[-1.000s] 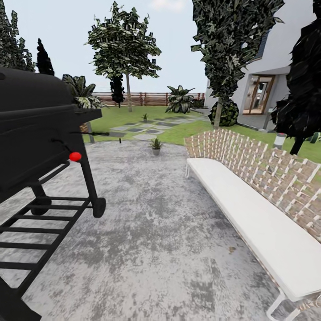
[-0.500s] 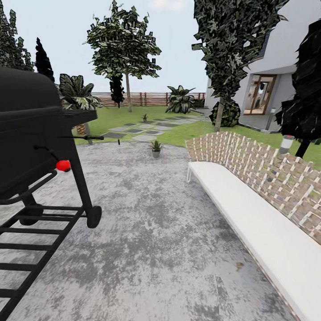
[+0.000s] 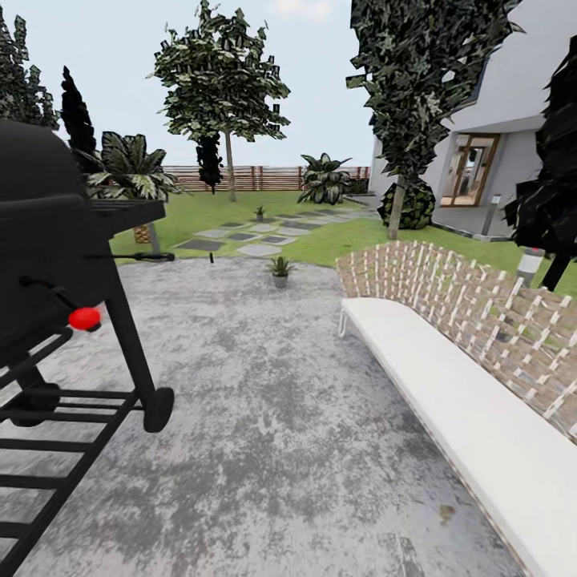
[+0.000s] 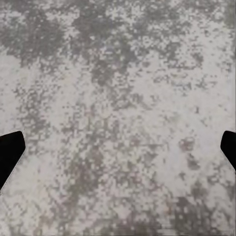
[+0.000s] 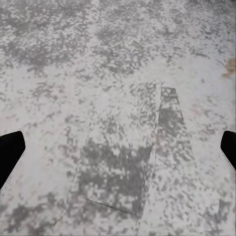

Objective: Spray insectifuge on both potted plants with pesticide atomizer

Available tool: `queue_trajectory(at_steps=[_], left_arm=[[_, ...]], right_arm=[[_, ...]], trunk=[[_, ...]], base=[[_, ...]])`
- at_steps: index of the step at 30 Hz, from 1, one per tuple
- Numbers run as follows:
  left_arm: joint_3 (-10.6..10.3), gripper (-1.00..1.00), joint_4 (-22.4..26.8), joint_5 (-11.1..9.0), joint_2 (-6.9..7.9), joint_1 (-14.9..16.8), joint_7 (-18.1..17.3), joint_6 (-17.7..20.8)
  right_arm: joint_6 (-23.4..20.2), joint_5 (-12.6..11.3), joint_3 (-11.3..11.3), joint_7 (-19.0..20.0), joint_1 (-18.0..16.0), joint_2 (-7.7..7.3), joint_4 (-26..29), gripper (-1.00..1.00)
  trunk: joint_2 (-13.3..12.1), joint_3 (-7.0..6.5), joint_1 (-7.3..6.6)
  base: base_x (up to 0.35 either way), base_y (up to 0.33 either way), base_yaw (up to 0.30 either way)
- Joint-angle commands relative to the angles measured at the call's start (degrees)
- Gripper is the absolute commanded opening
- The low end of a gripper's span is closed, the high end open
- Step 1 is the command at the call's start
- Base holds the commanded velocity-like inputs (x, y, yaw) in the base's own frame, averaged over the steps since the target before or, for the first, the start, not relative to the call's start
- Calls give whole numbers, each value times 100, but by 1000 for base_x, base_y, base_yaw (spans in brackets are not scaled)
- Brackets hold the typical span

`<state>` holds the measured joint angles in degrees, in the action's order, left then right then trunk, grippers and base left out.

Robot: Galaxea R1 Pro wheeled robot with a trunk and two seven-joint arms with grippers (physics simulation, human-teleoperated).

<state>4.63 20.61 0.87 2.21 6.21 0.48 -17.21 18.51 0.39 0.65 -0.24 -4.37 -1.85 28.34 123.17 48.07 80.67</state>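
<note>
From the head view, a mottled grey paved patio (image 3: 280,417) stretches ahead, with a black barbecue grill (image 3: 56,264) on wheels at the left and a long white-cushioned bench (image 3: 473,417) with a woven back at the right. At the patio's far edge stands one potted plant (image 3: 280,270) in a small grey pot; a second potted plant (image 3: 259,213) sits farther off among the flat stepping stones (image 3: 240,236) on the lawn (image 3: 353,236). Behind runs a brown slatted fence (image 3: 264,177), with a house (image 3: 489,152) at the right. The pesticide atomizer cannot be made out from here. In the left wrist view, the left gripper (image 4: 118,152) points down at bare patio paving, its two dark fingertips (image 4: 10,152) at opposite edges, spread wide and holding nothing. In the right wrist view, the right gripper (image 5: 118,152) likewise faces the paving, fingertips (image 5: 10,152) wide apart and empty, over a darker rectangular patch (image 5: 132,152) on the stone.
</note>
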Motion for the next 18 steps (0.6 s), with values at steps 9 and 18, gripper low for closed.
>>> queue_trajectory(at_steps=[9, 18], left_arm=[[12, 100, -6, 10, -1, 3, 5, -19], [12, 100, -9, 10, -1, 3, 5, -16]], right_arm=[[15, 5, 6, -2, -3, 1, -4, 100], [15, -3, 6, -2, -3, 1, -4, 100]], trunk=[[2, 5, 2], [2, 5, 2]], base=[[336, 0, 0], [336, 0, 0]])
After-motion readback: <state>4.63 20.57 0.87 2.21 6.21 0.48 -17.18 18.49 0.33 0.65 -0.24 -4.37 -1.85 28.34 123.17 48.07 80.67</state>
